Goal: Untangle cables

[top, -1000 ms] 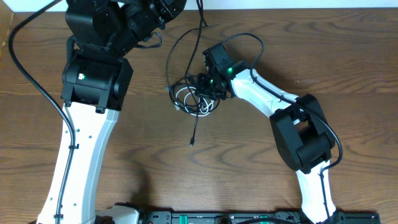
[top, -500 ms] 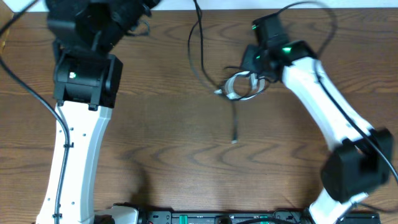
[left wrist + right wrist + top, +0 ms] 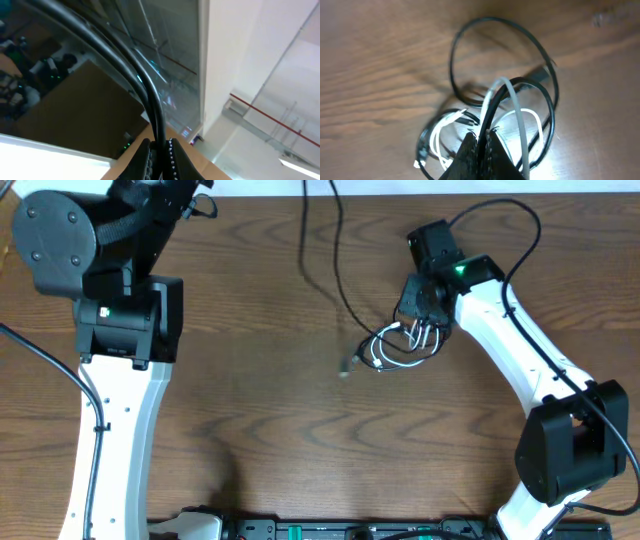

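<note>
A bunch of looped black and white cables hangs and rests on the brown table right of centre. My right gripper is shut on a black cable of that bunch, with white loops below it. A long black cable runs from the bunch up to the top edge. My left gripper is raised out of the overhead view at the top left, pointing away from the table, and is shut on a black cable.
The left arm's white column stands at the left, the right arm's column at the right. A dark rail runs along the front edge. A small plug end lies left of the bunch.
The right gripper carried the bunch from the centre to the right. The left arm swung up and left, the long black cable still curving slackly toward the top edge.
</note>
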You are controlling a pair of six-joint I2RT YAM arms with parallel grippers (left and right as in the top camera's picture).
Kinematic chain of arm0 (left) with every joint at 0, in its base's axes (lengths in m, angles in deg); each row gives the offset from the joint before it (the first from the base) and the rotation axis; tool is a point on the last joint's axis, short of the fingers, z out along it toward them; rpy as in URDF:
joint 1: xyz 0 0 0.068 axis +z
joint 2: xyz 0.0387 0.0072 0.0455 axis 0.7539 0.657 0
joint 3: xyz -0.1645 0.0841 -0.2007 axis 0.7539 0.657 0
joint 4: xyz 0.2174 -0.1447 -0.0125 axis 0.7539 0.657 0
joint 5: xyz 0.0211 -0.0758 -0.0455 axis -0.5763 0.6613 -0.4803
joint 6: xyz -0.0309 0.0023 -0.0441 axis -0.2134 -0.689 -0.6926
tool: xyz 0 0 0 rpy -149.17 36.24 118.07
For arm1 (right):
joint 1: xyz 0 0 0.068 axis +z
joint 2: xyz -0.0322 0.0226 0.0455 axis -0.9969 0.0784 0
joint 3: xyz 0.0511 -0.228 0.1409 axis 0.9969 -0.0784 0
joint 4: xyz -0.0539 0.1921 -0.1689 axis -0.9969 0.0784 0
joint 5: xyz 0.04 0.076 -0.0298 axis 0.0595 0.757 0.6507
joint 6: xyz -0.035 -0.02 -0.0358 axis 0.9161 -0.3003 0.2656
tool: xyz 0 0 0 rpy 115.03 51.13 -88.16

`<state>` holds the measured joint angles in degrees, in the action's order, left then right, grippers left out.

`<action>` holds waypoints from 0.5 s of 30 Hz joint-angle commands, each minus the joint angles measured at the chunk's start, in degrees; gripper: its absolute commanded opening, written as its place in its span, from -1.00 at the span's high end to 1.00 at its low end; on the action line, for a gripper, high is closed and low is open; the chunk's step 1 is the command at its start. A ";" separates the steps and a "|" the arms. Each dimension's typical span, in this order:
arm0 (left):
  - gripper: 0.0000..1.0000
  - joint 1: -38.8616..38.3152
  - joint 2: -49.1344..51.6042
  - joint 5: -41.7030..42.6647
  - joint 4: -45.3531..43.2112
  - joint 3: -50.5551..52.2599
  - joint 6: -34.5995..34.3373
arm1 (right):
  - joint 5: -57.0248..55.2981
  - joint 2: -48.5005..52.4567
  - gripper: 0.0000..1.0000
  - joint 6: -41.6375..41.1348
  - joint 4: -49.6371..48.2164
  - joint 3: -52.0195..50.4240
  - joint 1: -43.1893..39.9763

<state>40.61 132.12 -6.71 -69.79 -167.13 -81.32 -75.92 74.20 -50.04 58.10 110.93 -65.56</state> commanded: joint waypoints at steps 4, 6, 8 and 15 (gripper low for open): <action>0.85 7.28 -1.22 -6.36 -0.79 -1.22 -1.14 | -13.38 0.00 0.97 -4.42 6.23 -0.50 -3.78; 0.85 9.68 -1.68 -6.58 -0.76 -1.22 -1.31 | -15.23 0.00 0.97 -4.44 7.19 -0.50 -5.07; 0.85 12.81 -2.29 -6.67 -0.76 -1.22 -1.31 | -15.96 0.00 0.97 -4.46 7.93 -0.50 -6.91; 0.86 22.01 -3.54 -6.56 0.52 -1.22 -2.84 | -10.82 0.00 0.97 -3.48 7.50 -0.55 -12.37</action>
<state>59.89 130.67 -12.74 -69.35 -167.13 -82.54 -87.22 74.20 -53.30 65.69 110.69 -76.38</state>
